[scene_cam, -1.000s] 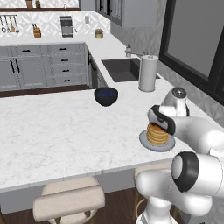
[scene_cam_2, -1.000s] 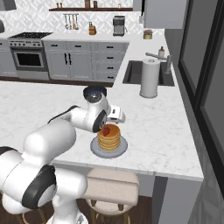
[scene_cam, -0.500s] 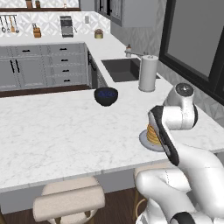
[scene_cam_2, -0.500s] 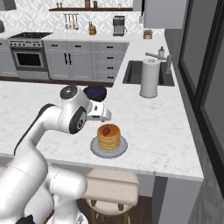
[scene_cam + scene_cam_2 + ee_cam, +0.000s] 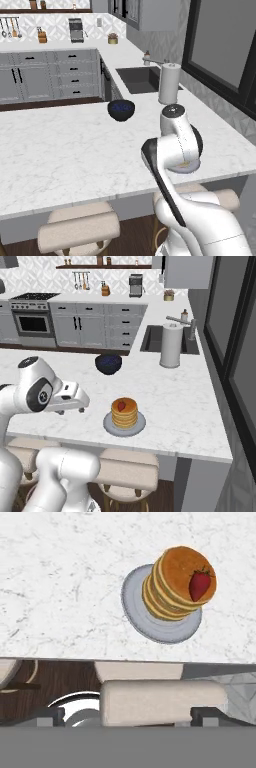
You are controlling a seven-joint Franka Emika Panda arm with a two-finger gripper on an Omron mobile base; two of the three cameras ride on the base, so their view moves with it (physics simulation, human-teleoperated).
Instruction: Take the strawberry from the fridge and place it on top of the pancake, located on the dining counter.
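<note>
Resting on the stack of golden-brown pancakes [image 5: 124, 412], the small bright red strawberry [image 5: 120, 405] sits near the top's edge, and the stack stands on a round grey plate [image 5: 109, 426] on the broad white marble-look dining counter [image 5: 170, 393]. The robot's two-finger gripper [image 5: 75, 404] hangs beside the plate, clear of it, jaws apart and holding nothing. A dark blue bowl [image 5: 108, 363] and 1 white paper-towel roll [image 5: 171, 345] stand farther back on the counter.

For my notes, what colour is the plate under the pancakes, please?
Light grey plate, clearest in the hand view.
</note>
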